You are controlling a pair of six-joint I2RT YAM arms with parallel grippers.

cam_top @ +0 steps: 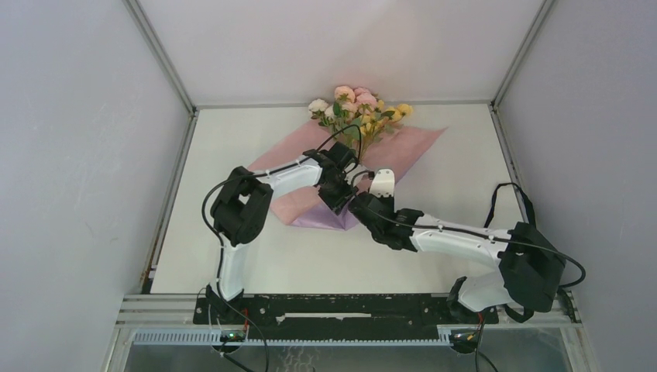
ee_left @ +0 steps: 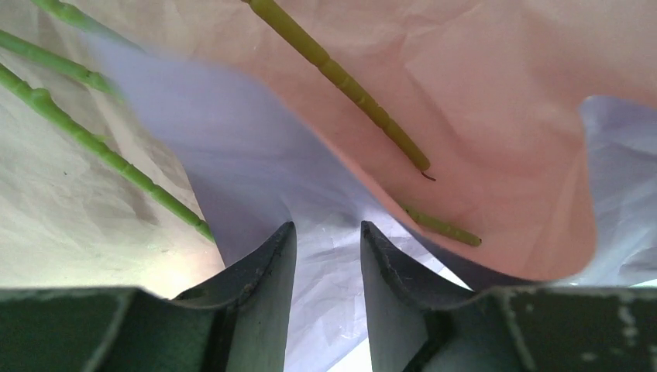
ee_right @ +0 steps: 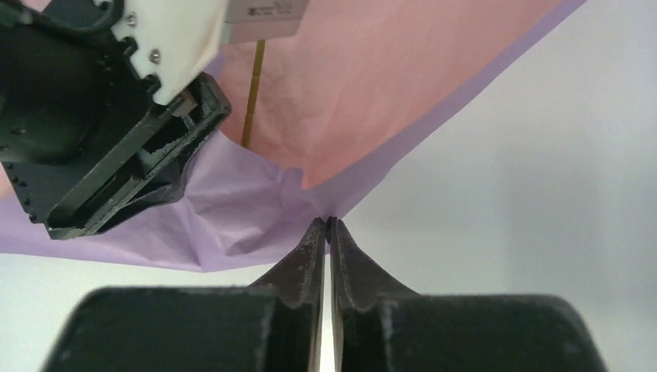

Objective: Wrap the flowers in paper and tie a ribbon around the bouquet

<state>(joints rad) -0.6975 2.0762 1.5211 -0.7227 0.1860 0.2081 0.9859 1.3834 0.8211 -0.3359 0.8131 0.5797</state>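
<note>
White table (cam_top: 256, 263), grey-walled booth. Lilac-pink crinkled wrapping paper (cam_top: 403, 151) lies diagonal, pink-yellow-white flower bunch (cam_top: 360, 108) on it, blooms far. Right gripper (ee_right: 327, 221) closed, pinching near paper edge; left gripper (ee_left: 325, 229) half-spread over lilac fold. Step likely wrapping; next calls for drawing pinched edge over bunch.

Crinkled matt paper (ee_left: 480, 93), smooth matt white table (cam_top: 232, 256)
</note>
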